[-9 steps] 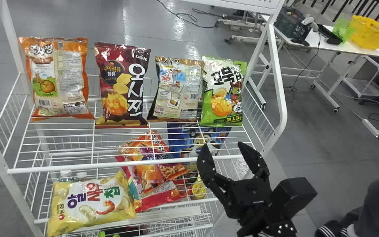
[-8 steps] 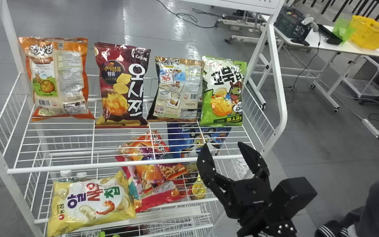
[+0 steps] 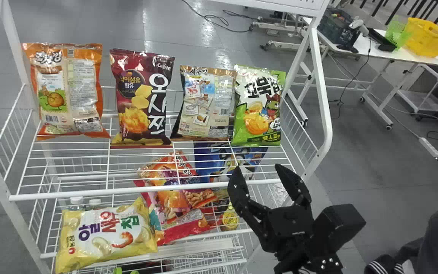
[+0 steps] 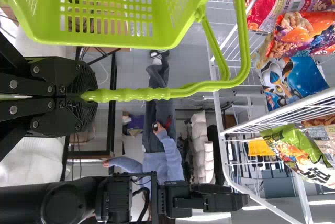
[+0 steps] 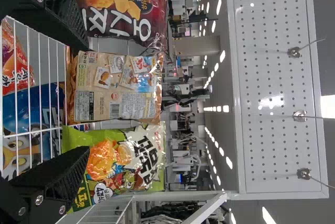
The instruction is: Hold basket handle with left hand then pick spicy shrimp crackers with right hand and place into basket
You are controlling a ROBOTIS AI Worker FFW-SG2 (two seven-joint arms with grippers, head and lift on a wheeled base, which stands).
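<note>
On the wire rack's upper shelf (image 3: 126,195) stand an orange bag (image 3: 67,91), a maroon one (image 3: 141,99), a beige-and-black one (image 3: 205,102) and a green one (image 3: 259,106). The shelf below holds a yellow chip bag (image 3: 105,236), a blue bag (image 3: 219,161) and a red-and-orange cracker bag (image 3: 175,190). That last best fits the spicy shrimp crackers, though I can't be certain.

The right gripper (image 3: 257,166) is by the upper shelf's front rail, its fingers spread wide with nothing between them. The left wrist view shows the left gripper (image 4: 87,97) closed around the handle (image 4: 141,94) of a lime-green basket (image 4: 115,41), whose inside can't be made out. The right wrist view adds a white pegboard (image 5: 272,145) with metal hooks; the head view, a yellow basket (image 3: 428,38) on a table (image 3: 418,58) behind.
</note>
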